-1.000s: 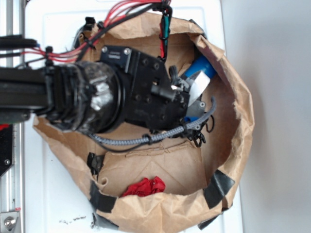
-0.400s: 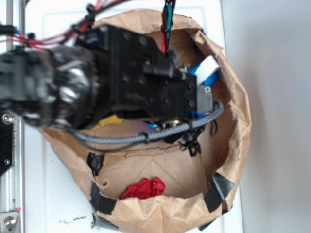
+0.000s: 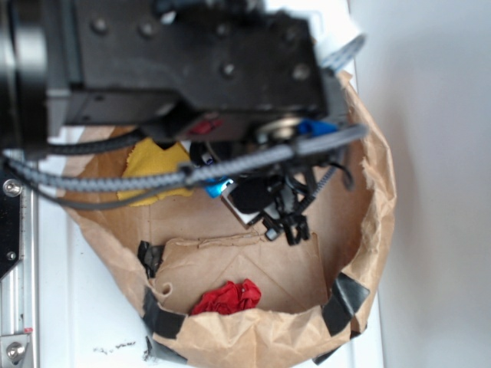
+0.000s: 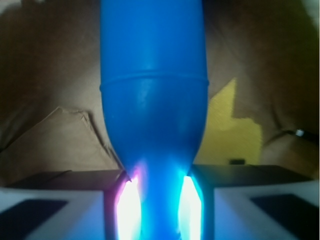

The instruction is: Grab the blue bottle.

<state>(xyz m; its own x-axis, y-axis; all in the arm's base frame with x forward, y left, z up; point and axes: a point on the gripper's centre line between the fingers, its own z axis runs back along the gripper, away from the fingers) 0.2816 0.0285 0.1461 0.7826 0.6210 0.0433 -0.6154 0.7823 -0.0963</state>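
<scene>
**A:** Reading the overhead left to right for you: the yellow cloth [image 3: 157, 165] now shows on the bag [image 3: 380, 192] floor at the left, where the arm covered it a second ago. The arm itself fills the top of the frame, much bigger and blurrier than before. I take that as it having risen toward the camera.

**B:** And the bottle [image 4: 154, 100]? Did it come up too?

**A:** I think so. A second ago it lay at the bag's upper right wall, under the fingers. That spot is now behind the arm, so I can't check it directly. In the overhead I only catch a sliver of blue below the arm, near the middle.

**B:** What does the wrist view give you?

**A:** It fills the centre there. On the left is brown paper, then the blue body tapering to its neck, then the cloth on the right, low behind it. The gripper [image 4: 160, 210] is clamped on the neck: a pad [image 4: 55, 205] sits on either side, light glowing through the plastic between them.

**B:** So it's grabbed?

**A:** My judgement is yes, held and lifted off the floor. The hold is on the narrow neck, so it could swing or slip. I'd move gently.
</scene>
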